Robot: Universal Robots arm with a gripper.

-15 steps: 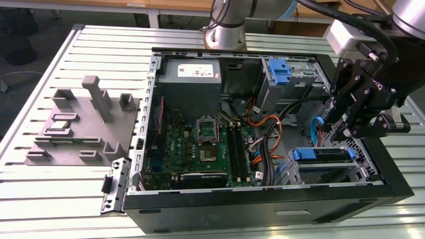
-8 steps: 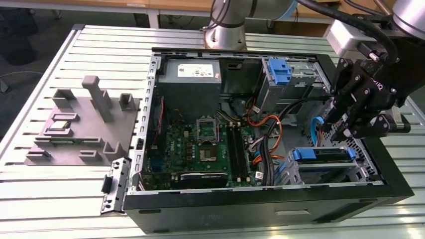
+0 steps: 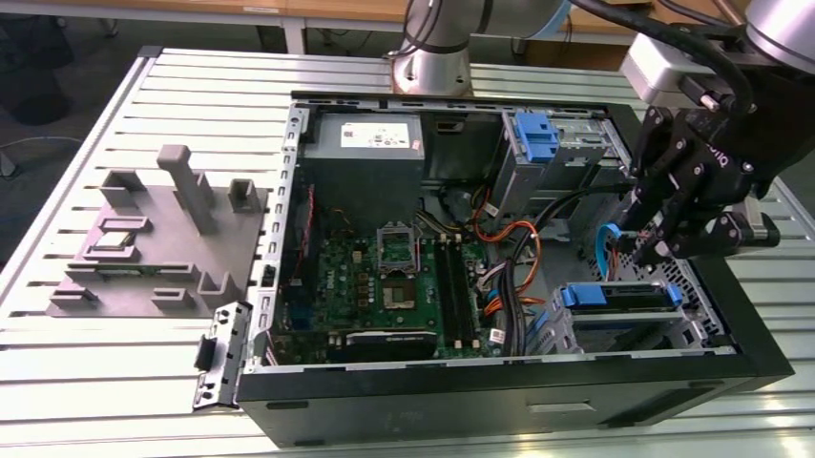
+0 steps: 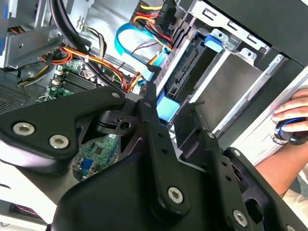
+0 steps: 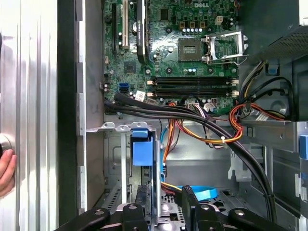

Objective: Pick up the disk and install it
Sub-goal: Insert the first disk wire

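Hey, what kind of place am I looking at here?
Probably a robotics lab workbench set up for computer assembly: a robot arm stands at a slatted metal table, which bears an open computer case and a grey parts fixture.

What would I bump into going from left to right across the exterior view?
grey plastic fixture block → green motherboard → orange cables → silver-grey disk in blue plastic carrier

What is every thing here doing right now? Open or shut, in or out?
Computer case: open, side panel off.
Disk: slotted inside the case, blue carrier showing.
End effector: close over the disk.
Processor socket: bare, no cooler on it.
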